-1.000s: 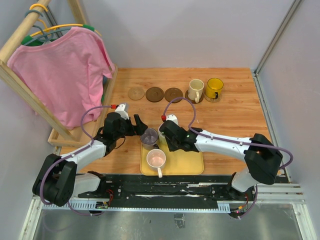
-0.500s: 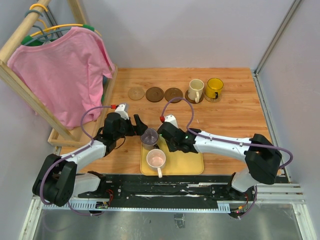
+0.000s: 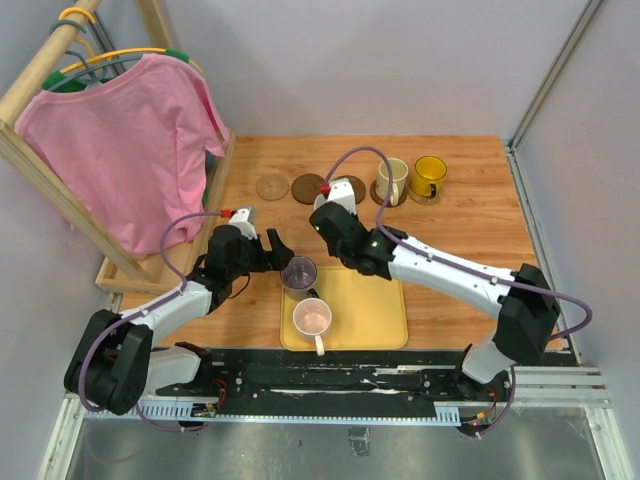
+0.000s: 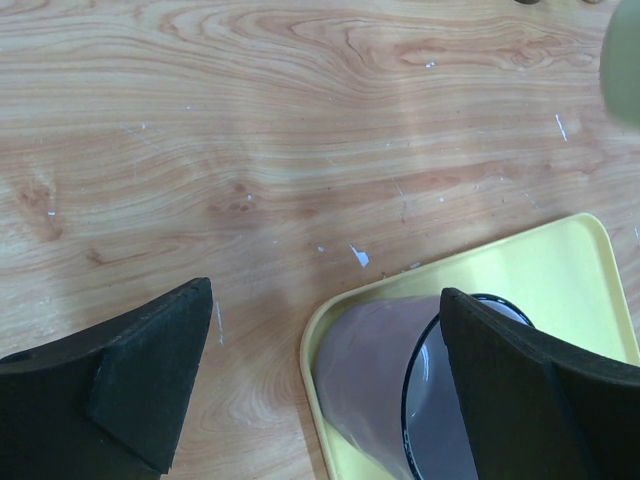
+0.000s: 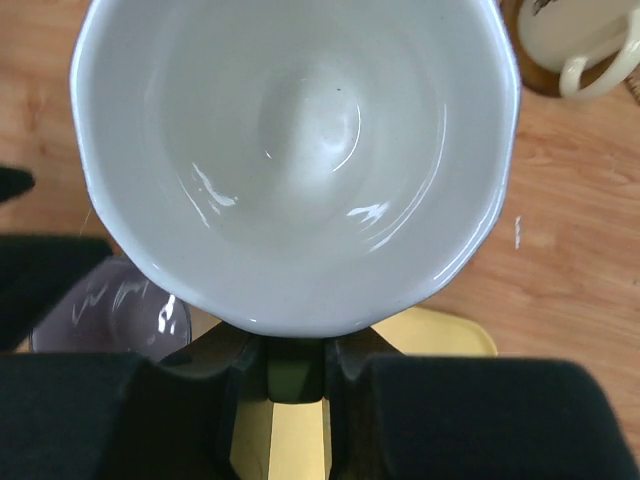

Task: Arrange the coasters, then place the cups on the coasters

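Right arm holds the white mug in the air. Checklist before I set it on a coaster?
1. Grip: right jaws shut on glossy white mug: ok.
2. Free spots: two bare round brown coasters in the far row: ok.
3. Mug centred over a coaster: not yet.
4. Neighbours: cream mug and yellow mug sit on their coasters: ok.
5. Left jaws open beside grey-purple translucent cup on yellow tray, apart from right arm: ok.

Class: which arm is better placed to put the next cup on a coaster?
Right. Right fingers hold the white cup near the bare coasters; left fingers stand open beside the purple cup.
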Robot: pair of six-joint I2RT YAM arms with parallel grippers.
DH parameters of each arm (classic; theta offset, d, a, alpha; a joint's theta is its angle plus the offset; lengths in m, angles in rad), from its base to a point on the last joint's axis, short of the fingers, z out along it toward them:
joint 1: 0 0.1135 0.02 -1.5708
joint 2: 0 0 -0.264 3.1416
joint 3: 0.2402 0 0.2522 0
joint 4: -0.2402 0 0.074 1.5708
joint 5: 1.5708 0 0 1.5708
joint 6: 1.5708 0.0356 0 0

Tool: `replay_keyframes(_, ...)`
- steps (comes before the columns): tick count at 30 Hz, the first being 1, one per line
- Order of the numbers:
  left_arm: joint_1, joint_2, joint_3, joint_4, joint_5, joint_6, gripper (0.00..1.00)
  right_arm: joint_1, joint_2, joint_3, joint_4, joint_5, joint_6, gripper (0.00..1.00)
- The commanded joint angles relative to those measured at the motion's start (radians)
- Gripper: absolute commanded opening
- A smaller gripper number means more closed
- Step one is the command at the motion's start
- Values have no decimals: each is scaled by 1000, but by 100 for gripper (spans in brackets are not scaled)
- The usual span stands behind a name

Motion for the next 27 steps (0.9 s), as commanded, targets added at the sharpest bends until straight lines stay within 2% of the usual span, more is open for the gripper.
replay_keyframes(1,-6,2,32,0,-24,21,100,-89,82,125,86,104,-18,1)
replay_keyframes(11,-6,41,52,-13,-10,37,100,-241,390,448,52,72,-26,1)
replay_keyframes(18,-8,48,53,-23,-6,37,100,-334,547,678,-80,-14,-27,1)
replay_keyframes(23,-6,72,70,-27,-2,39,100,-392,617,777,-155,-75,-11,1)
replay_keyframes(27,-6,92,82,-24,5,40,100,-418,641,779,-163,-129,13,1)
